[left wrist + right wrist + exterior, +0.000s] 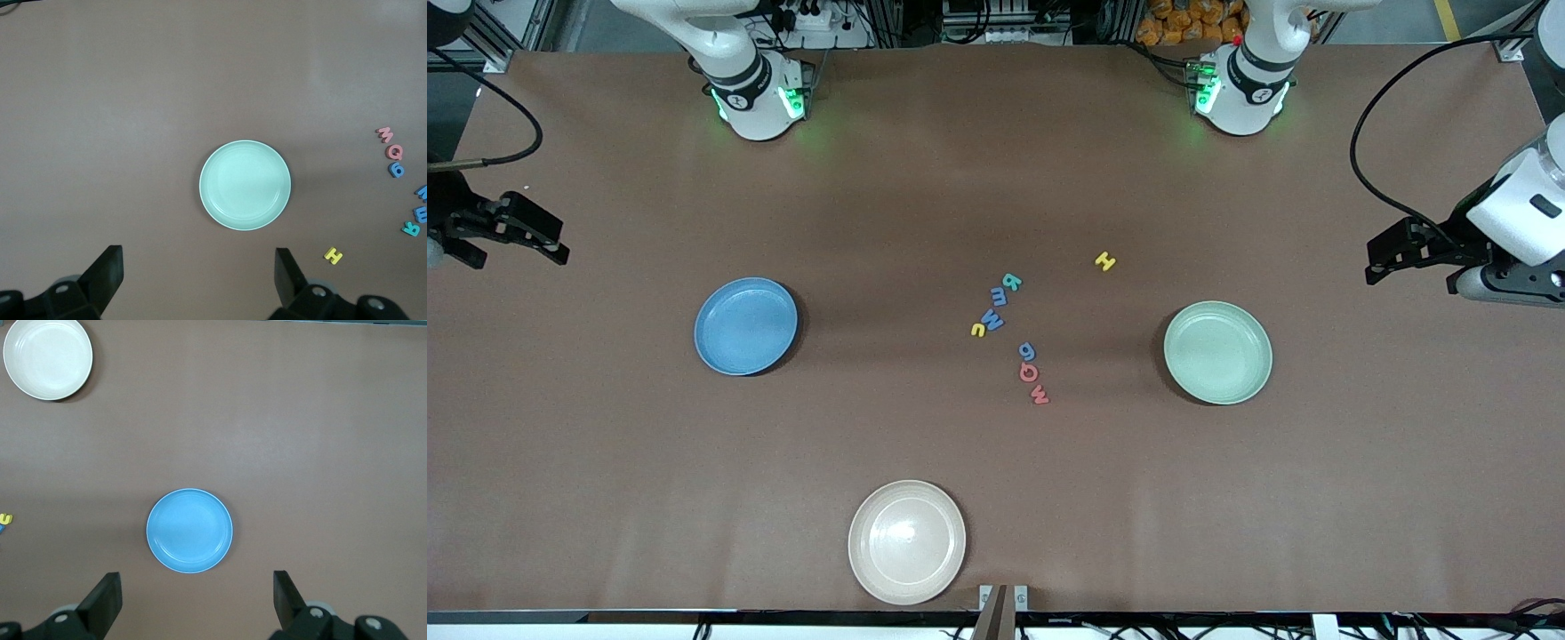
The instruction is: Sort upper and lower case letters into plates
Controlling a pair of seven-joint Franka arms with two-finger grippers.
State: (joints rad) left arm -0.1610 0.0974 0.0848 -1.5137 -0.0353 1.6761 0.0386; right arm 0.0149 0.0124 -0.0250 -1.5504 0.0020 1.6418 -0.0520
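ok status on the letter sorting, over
Left gripper and right gripper jaws open, empty, waiting at table ends. Small flat toy letters loose on table between round blue plate and pale green plate. Nothing blocking.

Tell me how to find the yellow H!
Start at the green plate toward the left arm's end of the table. Look from it toward the middle of the table, a bit farther from the front camera, and you reach the yellow H. It lies alone, apart from the bunch of letters, whose only yellow one is a curved u.
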